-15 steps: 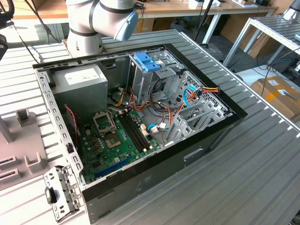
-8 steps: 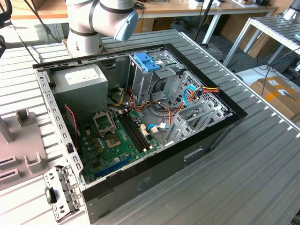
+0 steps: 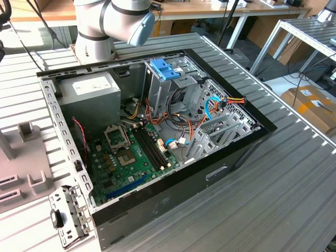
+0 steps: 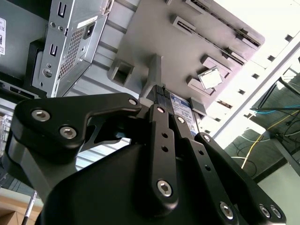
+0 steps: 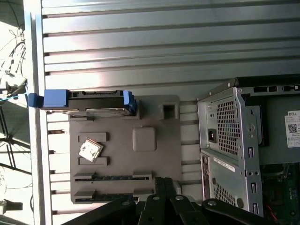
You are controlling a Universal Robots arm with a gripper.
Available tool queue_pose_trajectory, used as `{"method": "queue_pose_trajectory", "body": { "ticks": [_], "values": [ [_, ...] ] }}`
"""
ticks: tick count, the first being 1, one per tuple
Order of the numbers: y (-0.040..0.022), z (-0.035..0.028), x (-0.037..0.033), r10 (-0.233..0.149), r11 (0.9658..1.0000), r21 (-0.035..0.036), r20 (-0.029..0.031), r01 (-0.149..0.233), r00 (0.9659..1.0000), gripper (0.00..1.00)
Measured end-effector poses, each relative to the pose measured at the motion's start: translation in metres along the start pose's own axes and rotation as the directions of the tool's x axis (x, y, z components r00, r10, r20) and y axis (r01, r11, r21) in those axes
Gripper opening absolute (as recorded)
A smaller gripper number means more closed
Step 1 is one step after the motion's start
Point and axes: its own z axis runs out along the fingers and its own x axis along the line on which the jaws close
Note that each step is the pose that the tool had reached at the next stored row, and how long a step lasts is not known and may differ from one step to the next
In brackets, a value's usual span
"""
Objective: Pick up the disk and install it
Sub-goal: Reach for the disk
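First wrist view gives us the disk standing on edge in a slot of the grey fixture plate. That plate lies on the ribbed desk just beside the open computer case. So the job has barely begun: the disk is not picked up and not installed. Over in the exterior view, the drive cage with its blue latch sits inside the case.

The gripper hangs above the plate, well apart from the disk. Its fingers look pinched together with nothing between them. The arm's shoulder stands at the far edge of the case. By my judgement the wrist reaches out over the plate, at the exterior view's left of the case, pointing down at it.
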Motion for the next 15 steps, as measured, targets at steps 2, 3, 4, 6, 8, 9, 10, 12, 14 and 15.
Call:
{"method": "queue_pose_trajectory", "body": {
  "ticks": [2,3,4,6,8,9,10,12,14,15],
  "values": [
    [0.0000,0.0000,0.0005,0.000,1.0000,0.0000,0.0000,0.000,1.0000,0.11],
    [-0.0001,0.0000,0.0008,0.000,1.0000,0.0000,0.0000,0.000,1.0000,0.11],
    [-0.0001,0.0000,0.0010,0.000,1.0000,0.0001,0.0000,0.000,1.0000,0.11],
    [-0.0001,0.0000,0.0014,0.000,1.0000,0.0000,0.0000,0.000,1.0000,0.11],
    [-0.0002,0.0000,0.0018,0.000,1.0000,0.0000,0.0000,0.000,1.0000,0.11],
    [-0.0002,0.0000,0.0020,0.000,1.0000,0.0000,0.0000,0.000,1.0000,0.11],
    [-0.0002,0.0000,0.0022,0.000,1.0000,0.0000,0.0000,0.000,1.0000,0.11],
    [-0.0002,0.0000,0.0027,0.000,1.0000,0.0000,0.0000,0.000,1.0000,0.11],
    [-0.0002,0.0000,0.0032,0.000,1.0000,0.0000,0.0000,0.000,1.0000,0.11],
    [-0.0003,0.0000,0.0034,0.000,1.0000,0.0000,0.0000,0.000,1.0000,0.11]
  ]
}}
